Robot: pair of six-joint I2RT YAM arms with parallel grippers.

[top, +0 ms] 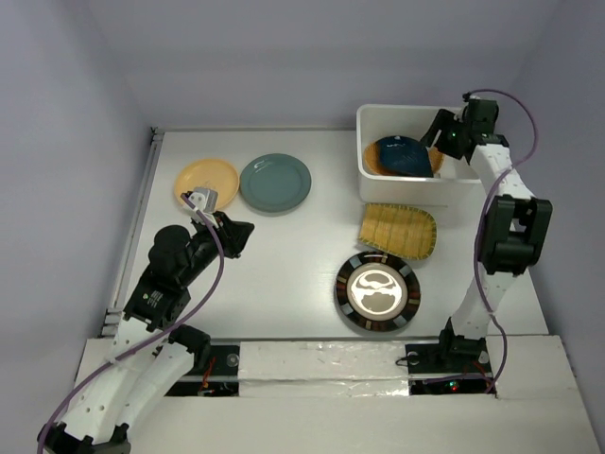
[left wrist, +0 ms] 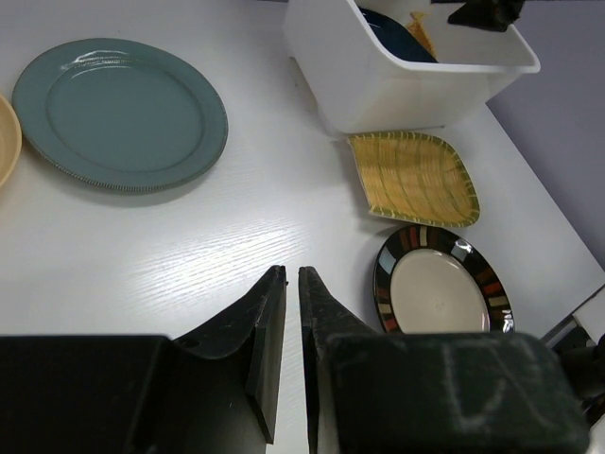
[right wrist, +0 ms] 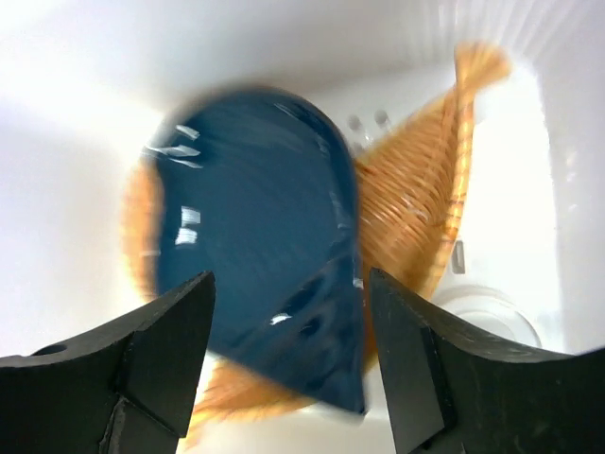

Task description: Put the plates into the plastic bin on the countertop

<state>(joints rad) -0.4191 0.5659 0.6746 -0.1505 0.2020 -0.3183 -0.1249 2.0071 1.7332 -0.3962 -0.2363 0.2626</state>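
Observation:
The white plastic bin stands at the back right and holds a dark blue leaf plate lying on an orange woven plate. My right gripper hangs open above the bin, nothing between its fingers; the blue plate lies below them. On the countertop lie a yellow round plate, a grey-teal plate, a yellow leaf plate and a black-rimmed plate. My left gripper is shut and empty, near the grey-teal plate.
The countertop's raised rim runs along the left side. Grey walls close the back and sides. The bin, yellow leaf plate and black-rimmed plate show in the left wrist view.

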